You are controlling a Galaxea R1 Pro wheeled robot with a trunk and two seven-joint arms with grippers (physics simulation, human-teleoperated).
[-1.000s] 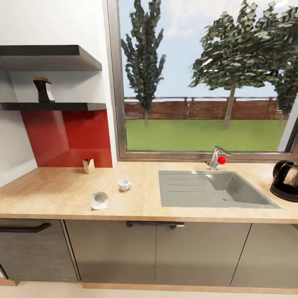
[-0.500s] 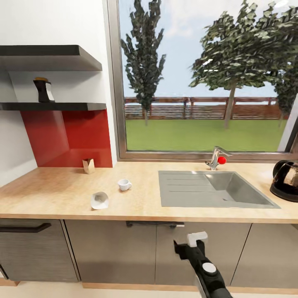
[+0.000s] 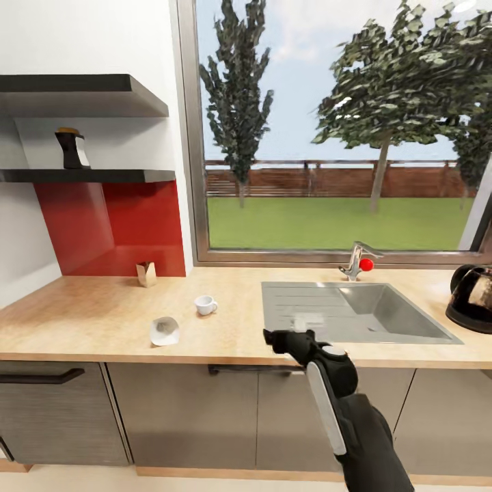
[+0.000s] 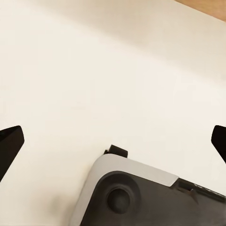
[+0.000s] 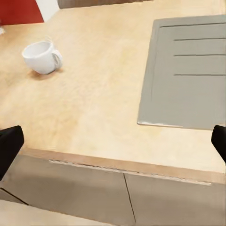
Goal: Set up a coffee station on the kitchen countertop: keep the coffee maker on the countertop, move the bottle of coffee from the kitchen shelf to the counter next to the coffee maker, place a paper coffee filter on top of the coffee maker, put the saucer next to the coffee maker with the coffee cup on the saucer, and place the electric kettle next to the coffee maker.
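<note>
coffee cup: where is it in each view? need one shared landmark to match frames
Head view: the coffee cup stands on the kitchen countertop, left of the sink, behind the paper coffee filter.
Right wrist view: the cup sits on the worktop, handle towards the sink's drainboard.
Left wrist view: not in it.
Shared landmark: the grey sink, seen in the head and right wrist views.

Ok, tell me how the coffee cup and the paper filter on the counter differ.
The coffee cup is rounded, with a handle; the paper coffee filter is a flatter folded cone. The cup sits farther back, the filter nearer the kitchen countertop edge. Both are small and white.
</note>
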